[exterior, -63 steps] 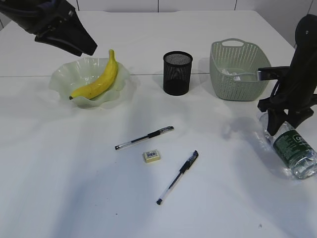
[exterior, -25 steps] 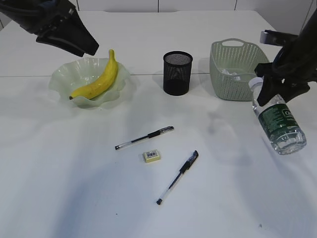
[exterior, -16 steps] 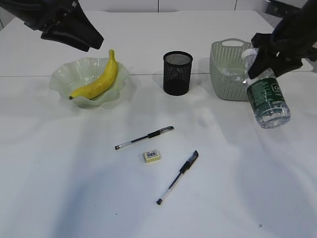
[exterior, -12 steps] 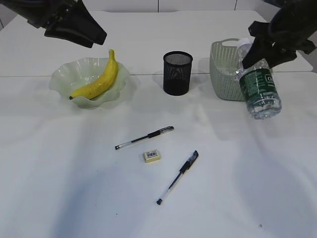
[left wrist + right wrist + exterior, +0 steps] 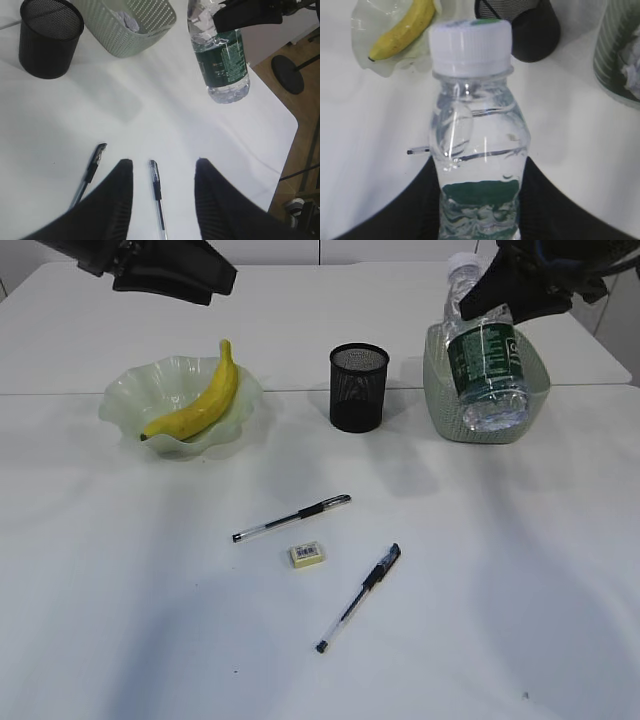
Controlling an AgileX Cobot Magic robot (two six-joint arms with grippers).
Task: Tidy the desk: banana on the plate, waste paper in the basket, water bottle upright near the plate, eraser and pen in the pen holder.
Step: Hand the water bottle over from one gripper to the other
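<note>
Our right gripper (image 5: pixel 500 302) is clamped on the upper part of the water bottle (image 5: pixel 484 360), which hangs below it in the air, cap uppermost and slightly tilted, in front of the basket (image 5: pixel 440 380). Below and to that gripper's left on the worktop (image 5: pixel 120 590) stand the pen holder (image 5: pixel 358 387) and, farther left, the plate (image 5: pixel 130 400) holding the banana (image 5: pixel 200 400), under our raised left gripper (image 5: pixel 205 280). Two pens (image 5: pixel 293 518) (image 5: pixel 360 596) and the eraser (image 5: pixel 305 555) lie well below both.
</note>
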